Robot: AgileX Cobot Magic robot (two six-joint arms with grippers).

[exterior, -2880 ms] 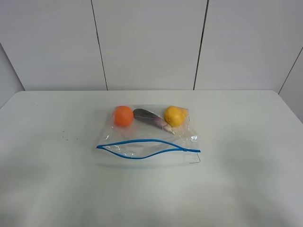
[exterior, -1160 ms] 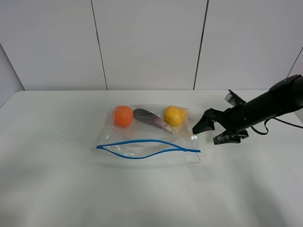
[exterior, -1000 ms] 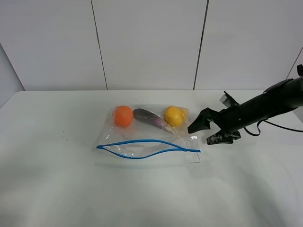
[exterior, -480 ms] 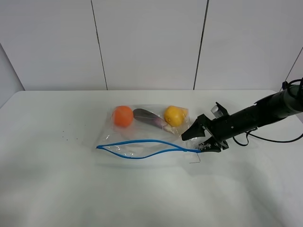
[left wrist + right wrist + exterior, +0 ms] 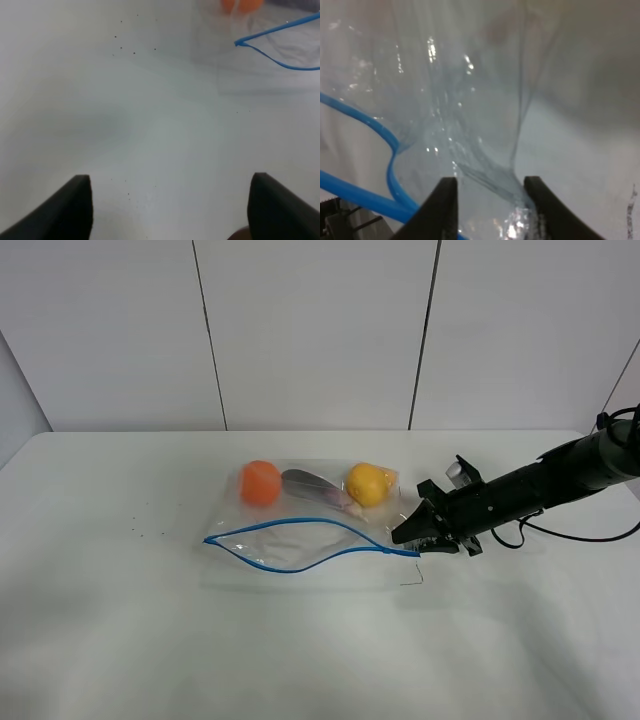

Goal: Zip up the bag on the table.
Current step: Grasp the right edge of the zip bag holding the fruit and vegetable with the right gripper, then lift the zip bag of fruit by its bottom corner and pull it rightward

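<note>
The clear bag (image 5: 300, 545) lies mid-table on the white table (image 5: 120, 630). Its blue zipper strip (image 5: 290, 569) gapes open in a wide loop. An orange (image 5: 261, 482), a purple eggplant (image 5: 312, 485) and a yellow fruit (image 5: 368, 484) show through its far side. My right gripper (image 5: 408, 536) is shut on the bag's right corner, at the zipper's end. In the right wrist view, crinkled plastic (image 5: 470, 115) bunches between its fingers (image 5: 445, 205), next to the blue strip (image 5: 370, 122). My left gripper (image 5: 170, 200) is open and empty over bare table, well short of the zipper's left end (image 5: 239, 43).
Tiny dark specks (image 5: 140, 530) dot the table left of the bag. A white panelled wall (image 5: 310, 330) stands behind the table's far edge. The right arm (image 5: 540, 485) reaches in from the right, with a cable trailing from it.
My right arm came in from the right, lowered to the bag's right corner and shut on it. The zipper mouth has bulged wider open. The left arm stays out of the exterior view.
</note>
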